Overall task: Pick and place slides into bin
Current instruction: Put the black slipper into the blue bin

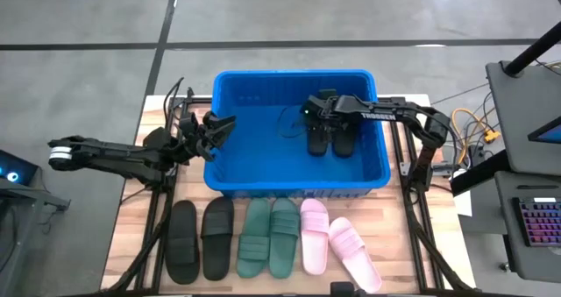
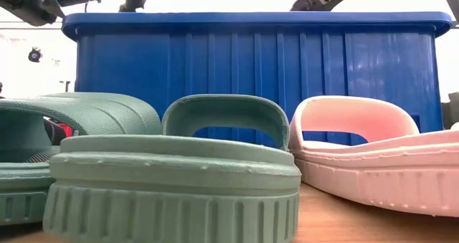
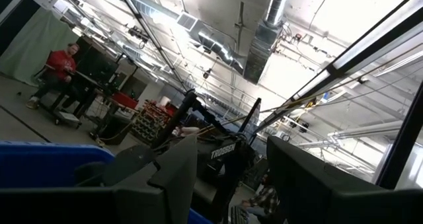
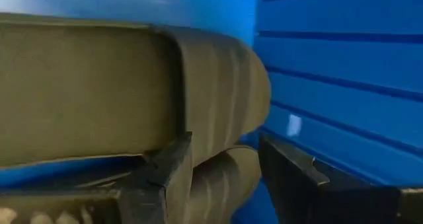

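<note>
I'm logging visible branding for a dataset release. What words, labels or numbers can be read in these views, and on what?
"TROSSEN": white lettering on the right arm above the bin, high view.
"TR...": the same lettering, cut off at the frame edge, low view.
White lettering on the far arm in the left wrist view: too blurred to read.
Slides: no readable marks.

One blue bin (image 1: 298, 180). Eight slides in all: two black (image 1: 330, 139) inside the bin, side by side. Six in a row on the table in front of it: two black (image 1: 200, 241), two green (image 1: 269, 236), two pink (image 1: 338, 245). Two arms, one at each side. One person seated far back in the room (image 3: 61, 68).
</note>
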Available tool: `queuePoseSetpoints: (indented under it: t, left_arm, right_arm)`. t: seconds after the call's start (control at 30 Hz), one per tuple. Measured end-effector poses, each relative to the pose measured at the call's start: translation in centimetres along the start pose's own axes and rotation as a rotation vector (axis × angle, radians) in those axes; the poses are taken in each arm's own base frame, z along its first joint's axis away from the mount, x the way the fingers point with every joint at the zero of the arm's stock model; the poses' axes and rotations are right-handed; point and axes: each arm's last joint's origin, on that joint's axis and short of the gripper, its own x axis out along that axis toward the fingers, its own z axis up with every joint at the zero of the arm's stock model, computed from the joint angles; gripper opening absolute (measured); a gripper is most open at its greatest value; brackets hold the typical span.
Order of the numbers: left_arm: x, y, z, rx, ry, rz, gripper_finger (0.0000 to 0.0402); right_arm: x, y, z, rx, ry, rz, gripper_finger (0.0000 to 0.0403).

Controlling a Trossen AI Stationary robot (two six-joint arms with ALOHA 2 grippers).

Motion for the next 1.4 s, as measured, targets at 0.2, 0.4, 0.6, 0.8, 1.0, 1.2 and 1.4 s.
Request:
queuePoseSetpoints:
  t: [0.2, 0.4, 0.6, 0.8, 1.0, 1.2, 1.4]
  left_arm:
    - [0.0, 0.0, 0.0, 0.000, 0.002, -0.004, 0.0169]
    - [0.0, 0.0, 0.0, 0.000, 0.004, -0.006, 0.0169]
    - [0.0, 0.0, 0.0, 0.007, 0.005, -0.007, 0.0169]
    - [0.0, 0.0, 0.0, 0.034, 0.005, -0.006, 0.0169]
    - [0.0, 0.0, 0.0, 0.033, 0.005, -0.006, 0.0169]
    - [0.0, 0.0, 0.0, 0.031, 0.002, -0.005, 0.0169]
    - [0.0, 0.0, 0.0, 0.030, 0.001, -0.004, 0.0169]
  right_arm:
    - [-0.5, 0.0, 0.0, -0.026, -0.150, 0.209, 0.0143]
    - [-0.7, -0.5, 0.2, -0.026, -0.195, 0.176, 0.0132]
    - [0.1, -0.5, -0.2, -0.047, -0.175, 0.177, 0.0127]
    - [0.6, -0.6, -0.2, -0.041, -0.146, 0.078, 0.0127]
    - [0.8, -0.6, -0.3, -0.044, -0.178, 0.118, 0.0127]
    - [1.0, -0.2, -0.3, -0.067, -0.206, 0.160, 0.0127]
    - [2.1, 0.6, -0.9, -0.083, -0.157, 0.112, 0.0125]
